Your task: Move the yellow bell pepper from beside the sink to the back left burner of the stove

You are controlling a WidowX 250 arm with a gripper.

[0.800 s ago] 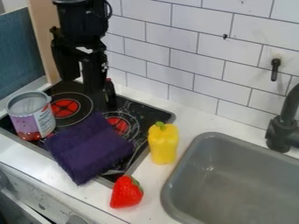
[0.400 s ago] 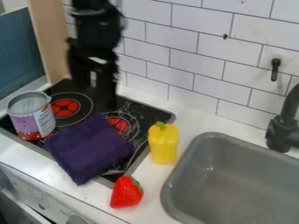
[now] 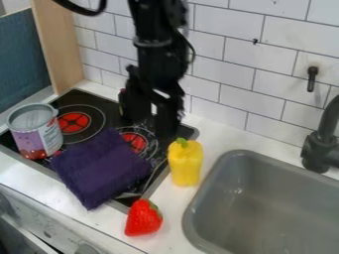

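Over the back right of the stove, my gripper [image 3: 153,127] hangs pointing down, open, with nothing between its fingers. It is behind and to the left of the yellow bell pepper [image 3: 185,162], which stands on the counter beside the stove's right edge. A folded purple cloth [image 3: 101,167] lies in front of the gripper, across the stove and over its front edge. The red strawberry [image 3: 143,218] rests on the counter near the stove's front right corner. At the stove's left is an open metal can [image 3: 33,132] with a purple and red label.
The black stove top [image 3: 88,106] has red-centred burners. A grey sink [image 3: 210,198] takes up the lower right, with a dark faucet [image 3: 320,149] behind it. The white tiled wall [image 3: 232,69] rises close behind the arm. A wooden panel [image 3: 58,47] stands at the back left.
The arm and gripper have moved to the right and somewhat downward, from above the stove's back left toward the yellow pepper. The cloth, can, pepper and strawberry have stayed put.
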